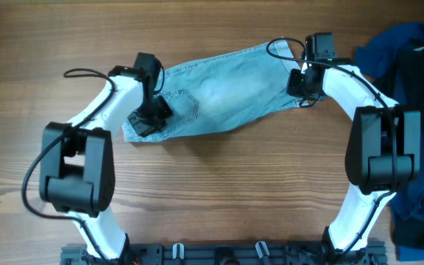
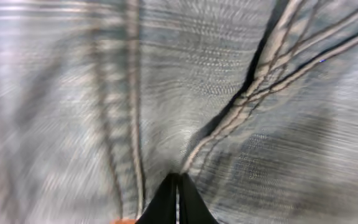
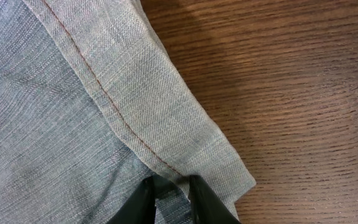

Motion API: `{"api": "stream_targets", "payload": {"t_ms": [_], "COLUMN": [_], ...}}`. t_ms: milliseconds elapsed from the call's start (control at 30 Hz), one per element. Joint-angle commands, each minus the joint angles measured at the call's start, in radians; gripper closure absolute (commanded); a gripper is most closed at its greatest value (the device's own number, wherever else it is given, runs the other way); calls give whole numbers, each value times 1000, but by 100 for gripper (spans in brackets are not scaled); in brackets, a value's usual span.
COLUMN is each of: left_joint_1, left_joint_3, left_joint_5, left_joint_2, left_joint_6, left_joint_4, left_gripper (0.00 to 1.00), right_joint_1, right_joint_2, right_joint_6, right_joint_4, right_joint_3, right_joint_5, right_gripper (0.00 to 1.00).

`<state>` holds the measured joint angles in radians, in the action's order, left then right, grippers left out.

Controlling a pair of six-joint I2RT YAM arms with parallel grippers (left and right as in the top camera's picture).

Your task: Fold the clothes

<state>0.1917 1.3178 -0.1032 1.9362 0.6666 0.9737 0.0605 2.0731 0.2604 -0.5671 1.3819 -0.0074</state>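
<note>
Jeans (image 1: 219, 88) lie flat between left hand (image 1: 144, 121) and right hand (image 1: 300, 90).

No legible text, labels, brands, numbers or signs anywhere: none on denim, arms, or table.

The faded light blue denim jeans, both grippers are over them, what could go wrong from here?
The right gripper is slightly open at the hemmed cuff corner of the light blue denim jeans, so it may slip free. The left gripper seems shut and empty over bunched denim, and could catch uneven layers. The dark blue garment lies close and could snag.
</note>
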Motion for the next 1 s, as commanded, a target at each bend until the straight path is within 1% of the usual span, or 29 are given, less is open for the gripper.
{"api": "stream_targets", "payload": {"t_ms": [0,33,67,100,133,200,300,333,567,700,900,967], "left_joint_1": [-82,-103,-127,-150,-180,-230,-296,-307,-324,-325,-325,-325], "left_joint_3": [51,51,51,50,50,50,38,38,38,38,38,38], "left_joint_5": [17,19,18,17,16,-16,-146,-167,-170,-169,-170,-169], "left_joint_2": [-144,-172,-195,-213,-225,-227,-187,-171,-21,49,126,138], "left_joint_6": [-56,-63,-80,-84,-84,-93,-158,-171,-237,-237,-238,-237], "left_joint_4": [22,22,22,22,23,22,10,11,13,10,-2,-11], "left_gripper": [87,80,59,27,7,0,0,0,1,3,4,8], "right_joint_1": [6,6,6,6,6,6,6,6,6,6,6,6], "right_joint_2": [122,122,122,122,122,122,122,122,122,122,122,122], "right_joint_6": [5,4,5,4,4,4,4,4,4,3,4,3], "right_joint_4": [-10,-10,-10,-10,-10,-10,-10,-10,-10,-11,-10,-10], "right_joint_3": [-52,-52,-52,-52,-52,-52,-52,-52,-52,-52,-52,-52], "right_joint_5": [-27,-27,-27,-27,-27,-27,-27,-27,-27,-27,-27,-27], "right_gripper": [79,79,79,79,78,75,74,74,73,71,69,69]}}
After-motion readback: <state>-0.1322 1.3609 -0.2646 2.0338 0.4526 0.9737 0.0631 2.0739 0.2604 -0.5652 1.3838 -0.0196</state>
